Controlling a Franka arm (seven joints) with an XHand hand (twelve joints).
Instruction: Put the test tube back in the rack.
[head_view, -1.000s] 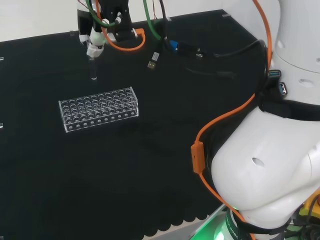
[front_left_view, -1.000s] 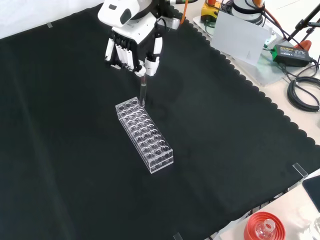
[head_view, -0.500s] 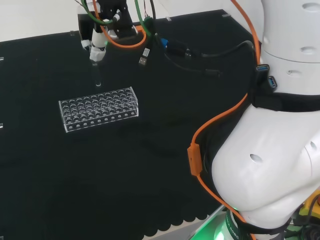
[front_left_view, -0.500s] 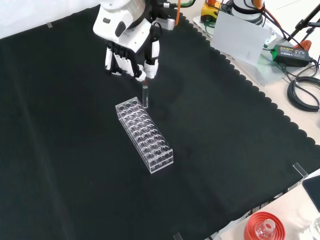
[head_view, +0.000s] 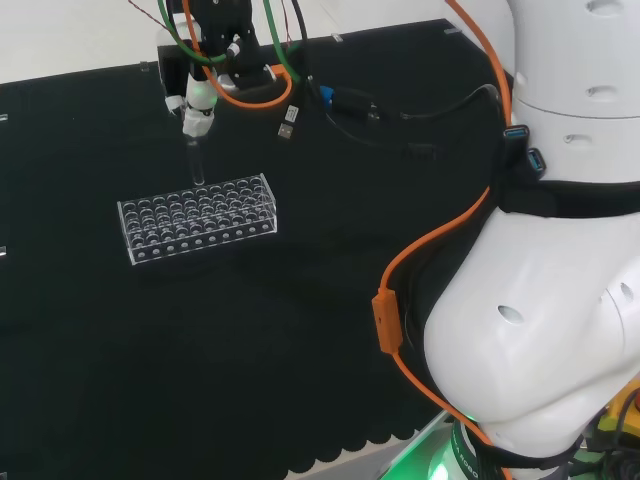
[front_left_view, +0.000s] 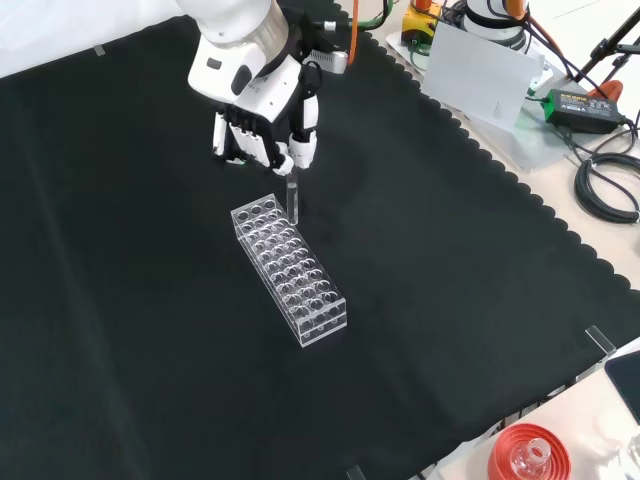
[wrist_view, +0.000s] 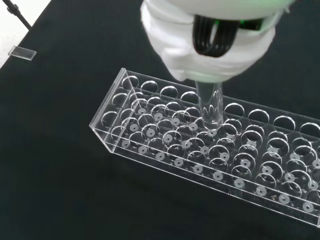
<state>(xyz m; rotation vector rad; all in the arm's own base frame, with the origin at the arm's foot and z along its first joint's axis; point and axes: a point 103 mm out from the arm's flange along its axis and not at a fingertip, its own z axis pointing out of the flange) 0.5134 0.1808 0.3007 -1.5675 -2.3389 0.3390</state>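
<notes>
Since the frames of a second ago, your black and white robot hand (front_left_view: 262, 120) has come down toward the rack, and the tube it carries has closed on the rack's far edge. You now see the hand's fingers curled round the upper end of the clear glass test tube (front_left_view: 292, 200), which hangs upright below them.

In the head view, the tube (head_view: 197, 160) descends from the hand (head_view: 200, 100), and its lower end meets the back edge of the clear plastic test tube rack (head_view: 197, 217), about midway along its length. In the front view, the tube's tip sits at the upper right corner of the rack (front_left_view: 290, 269), near the rack's end closest to the hand.

In the wrist view, the tube (wrist_view: 210, 106) hangs below the white fingers (wrist_view: 210, 55), with its rounded bottom over the holes of the rack (wrist_view: 165, 150) in one of the rows nearer the hand. You cannot tell from these views whether the tip has entered a hole. The rack lies flat on the black cloth (front_left_view: 150, 350) with its other holes unoccupied.
</notes>
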